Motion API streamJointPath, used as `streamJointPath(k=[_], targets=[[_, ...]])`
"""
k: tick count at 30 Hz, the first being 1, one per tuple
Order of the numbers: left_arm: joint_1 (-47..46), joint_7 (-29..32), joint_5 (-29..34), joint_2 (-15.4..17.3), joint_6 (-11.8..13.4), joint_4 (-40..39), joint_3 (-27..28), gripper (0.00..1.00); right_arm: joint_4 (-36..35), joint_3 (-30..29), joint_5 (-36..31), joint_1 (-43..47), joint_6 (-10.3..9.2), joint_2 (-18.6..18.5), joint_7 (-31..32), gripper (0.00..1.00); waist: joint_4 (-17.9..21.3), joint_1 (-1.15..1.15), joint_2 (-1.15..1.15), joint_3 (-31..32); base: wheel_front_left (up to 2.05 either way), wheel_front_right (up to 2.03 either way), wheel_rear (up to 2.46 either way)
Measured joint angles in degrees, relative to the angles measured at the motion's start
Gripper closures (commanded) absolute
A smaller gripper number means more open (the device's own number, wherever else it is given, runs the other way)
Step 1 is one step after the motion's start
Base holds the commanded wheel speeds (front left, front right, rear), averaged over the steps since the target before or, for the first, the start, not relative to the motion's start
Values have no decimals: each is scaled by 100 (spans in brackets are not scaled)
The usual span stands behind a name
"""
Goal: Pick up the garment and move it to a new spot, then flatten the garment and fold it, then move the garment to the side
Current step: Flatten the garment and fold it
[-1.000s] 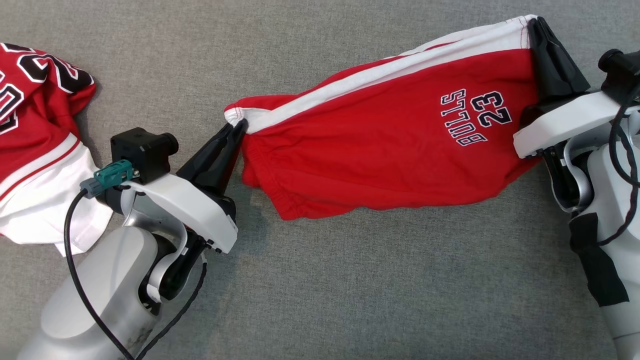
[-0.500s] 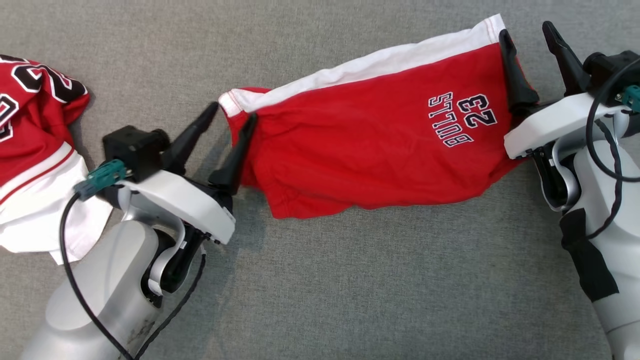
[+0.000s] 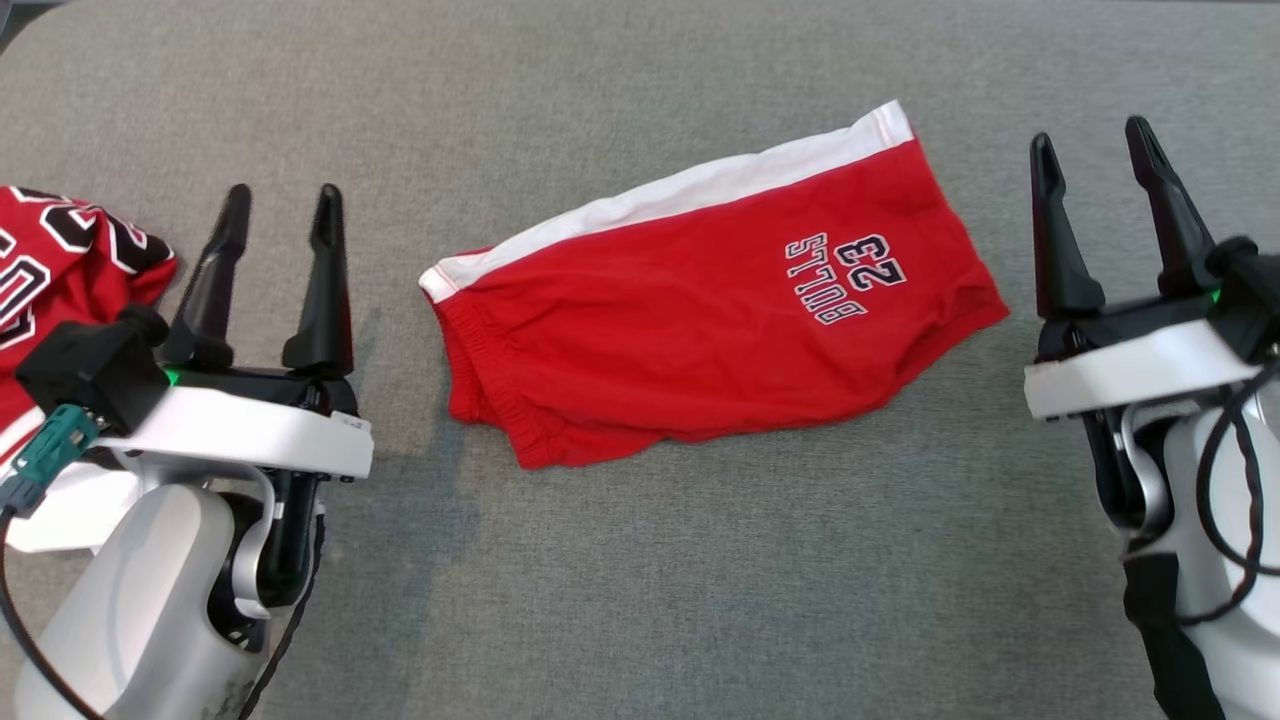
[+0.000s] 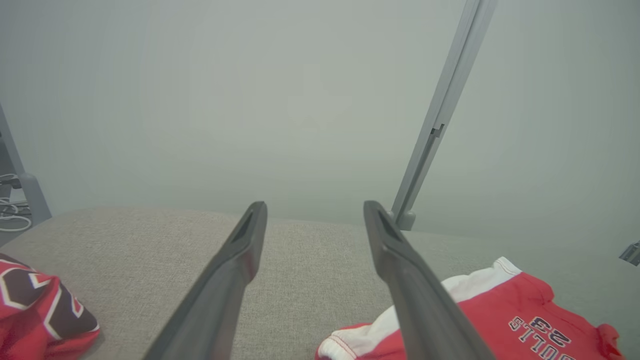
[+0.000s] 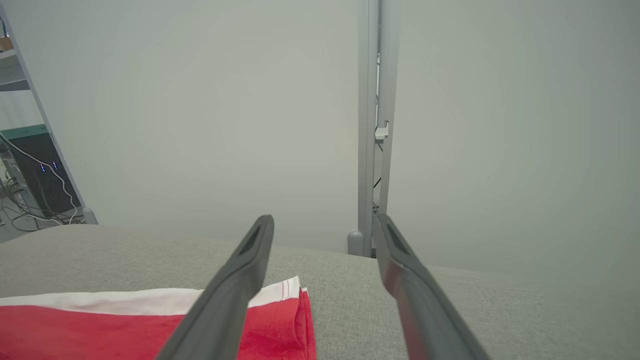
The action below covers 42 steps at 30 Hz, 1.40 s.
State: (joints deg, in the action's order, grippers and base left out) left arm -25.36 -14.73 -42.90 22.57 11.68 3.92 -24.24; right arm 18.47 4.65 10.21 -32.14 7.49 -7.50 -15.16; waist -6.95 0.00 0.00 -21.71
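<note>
The garment [image 3: 700, 310] is a pair of red shorts with a white side stripe and "BULLS 23" print, lying folded and slanted on the grey cloth surface [image 3: 640, 580]. It also shows in the left wrist view, garment [image 4: 520, 320], and in the right wrist view, garment [image 5: 125, 320]. My left gripper [image 3: 282, 202] stands open to the left of the shorts, clear of them, with nothing between its fingers. My right gripper [image 3: 1090, 138] stands open just right of the shorts' hem, also apart from them. Left gripper [image 4: 315, 210] and right gripper [image 5: 324, 222] each show both fingers spread over the bare surface.
A second red and white jersey [image 3: 60, 300] lies crumpled at the left edge, partly under my left wrist. Grey metal posts [image 4: 440, 115] [image 5: 372, 125] stand beyond the surface's far edge before a pale wall. Cables and equipment [image 5: 30, 175] sit off to the side.
Both grippers have opened and let go of the shorts, then drawn back from them. The shorts now lie flat on the surface. The head view has shifted as well.
</note>
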Motion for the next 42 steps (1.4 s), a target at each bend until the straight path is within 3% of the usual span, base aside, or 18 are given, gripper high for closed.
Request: streamJointPath(k=[6, 12, 17, 22, 42], targets=[[325, -12, 502, -19, -12, -328, 438, 0, -599, -235, -101, 716, 0, 76, 185, 0, 143, 0, 0, 269, 0, 0, 0], [660, -16, 984, -321, -424, -450, 1042, 0, -1015, -341, -113, 1283, 0, 205, 357, 0, 220, 0, 0, 461, 0, 0, 0], [947, -16, 1494, -582, -859, -159, 1287, 0, -1172, -415, -113, 1539, 0, 291, 461, 0, 233, 0, 0, 572, 0, 0, 0], [1079, -16, 1667, -734, -1070, 171, 1332, 0, -1224, -428, -113, 1638, 0, 333, 506, 0, 248, 0, 0, 625, 0, 0, 0], [793, -16, 1816, -915, -1390, 590, 1475, 0, -906, -416, -49, 1173, 0, 276, 666, 0, 111, 0, 0, 309, 0, 0, 0]])
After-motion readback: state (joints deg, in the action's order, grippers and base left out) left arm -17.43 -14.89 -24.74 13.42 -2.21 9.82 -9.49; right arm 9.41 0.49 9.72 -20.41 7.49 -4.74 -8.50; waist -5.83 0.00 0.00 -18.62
